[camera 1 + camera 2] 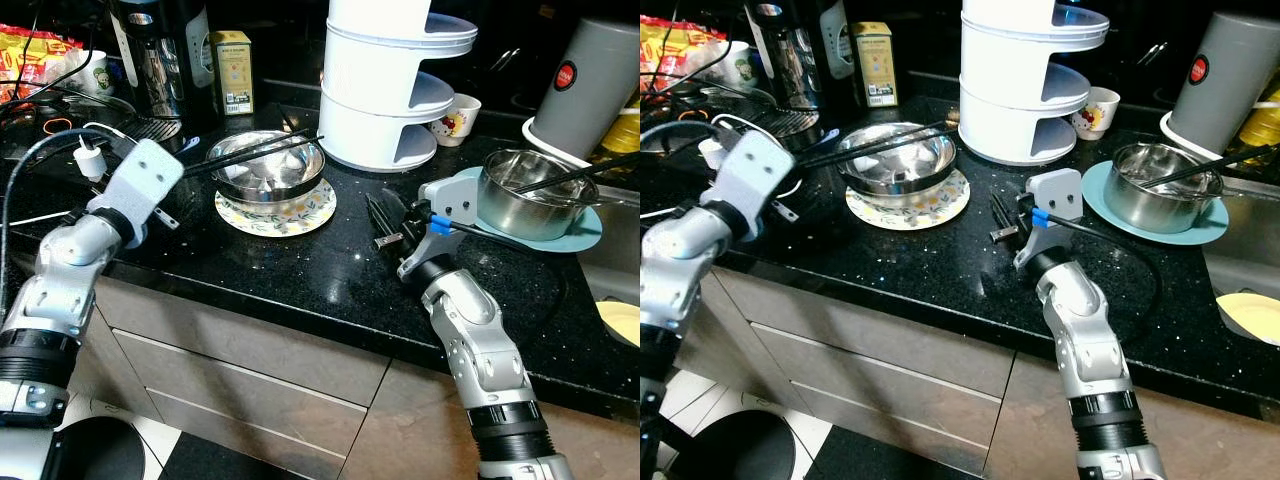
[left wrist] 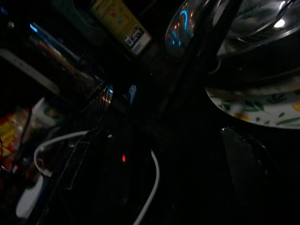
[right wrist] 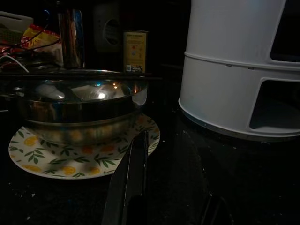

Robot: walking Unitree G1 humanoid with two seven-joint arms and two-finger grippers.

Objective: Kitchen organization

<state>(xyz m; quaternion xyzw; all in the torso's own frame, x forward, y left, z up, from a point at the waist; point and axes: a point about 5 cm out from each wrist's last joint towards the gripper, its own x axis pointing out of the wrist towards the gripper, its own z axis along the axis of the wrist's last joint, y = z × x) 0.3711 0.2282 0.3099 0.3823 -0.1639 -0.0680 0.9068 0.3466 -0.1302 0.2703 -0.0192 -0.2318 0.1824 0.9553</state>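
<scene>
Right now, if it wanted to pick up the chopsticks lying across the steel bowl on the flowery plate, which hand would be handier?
Probably the left hand. It sits right at the near ends of the chopsticks lying across the steel bowl. The right hand is held above the counter further off, beside the floral plate.

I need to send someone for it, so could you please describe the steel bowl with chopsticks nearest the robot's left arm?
Start at the white tiered rack on the black counter. Just left of it, a flowered plate carries a steel bowl with black chopsticks across its rim. The other steel bowl sits on a plain blue plate to the right.
</scene>
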